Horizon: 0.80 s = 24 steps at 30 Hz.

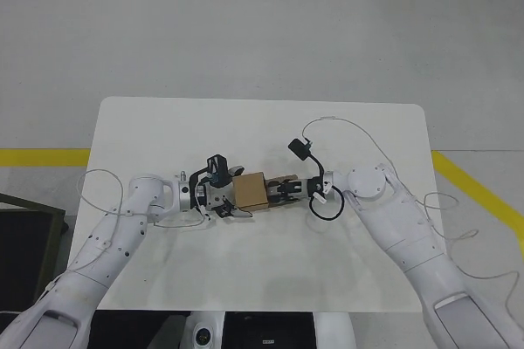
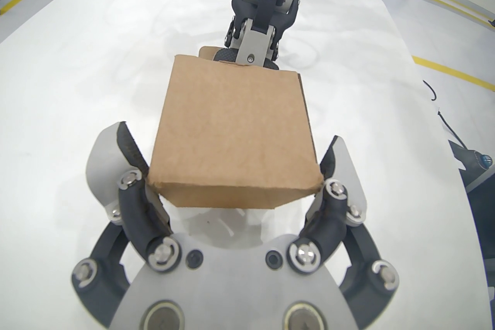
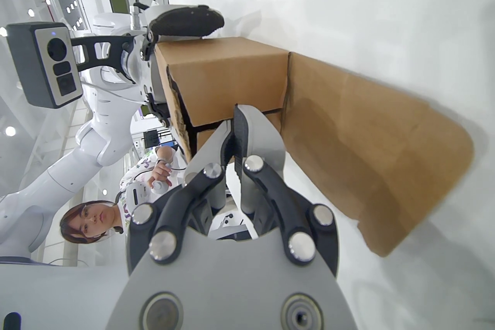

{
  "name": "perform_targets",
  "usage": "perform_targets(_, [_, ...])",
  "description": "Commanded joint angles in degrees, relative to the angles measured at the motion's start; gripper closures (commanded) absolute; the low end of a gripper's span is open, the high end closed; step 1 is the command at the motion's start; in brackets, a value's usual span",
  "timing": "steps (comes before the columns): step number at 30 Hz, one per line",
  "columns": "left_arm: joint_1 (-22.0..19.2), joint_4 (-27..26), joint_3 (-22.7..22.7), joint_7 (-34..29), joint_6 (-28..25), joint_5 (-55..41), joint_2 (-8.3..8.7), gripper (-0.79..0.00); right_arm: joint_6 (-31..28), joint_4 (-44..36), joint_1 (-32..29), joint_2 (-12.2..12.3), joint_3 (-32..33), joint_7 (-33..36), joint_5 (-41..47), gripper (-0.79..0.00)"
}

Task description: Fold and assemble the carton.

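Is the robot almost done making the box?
Partly. The box already stands up square. The left claw is open around its sides, while the shut right claw sits at the end flaps. One big flap sticks out open and needs folding in.

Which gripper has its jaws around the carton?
The left gripper: its jaws flank the carton, while the right gripper has them shut at the flap end.

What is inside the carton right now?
The inside is hidden: the walls of the carton and its folded end flaps cover it. One big flap is open beside the right gripper, showing only bare cardboard.
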Motion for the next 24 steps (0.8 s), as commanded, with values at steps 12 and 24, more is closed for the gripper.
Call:
perform_targets(12, [0.0,-0.1,-0.1,0.4,0.1,-0.1,0.01,-0.785,-1.4,2.4,1.5,-1.2,-2.7,-0.4,1.6,0.000])
perform_targets(24, [0.3,-0.1,-0.4,0.0,0.0,-0.5,-0.04,-0.785,0.9,-0.1,0.9,0.2,0.7,0.7,0.3,-0.046])
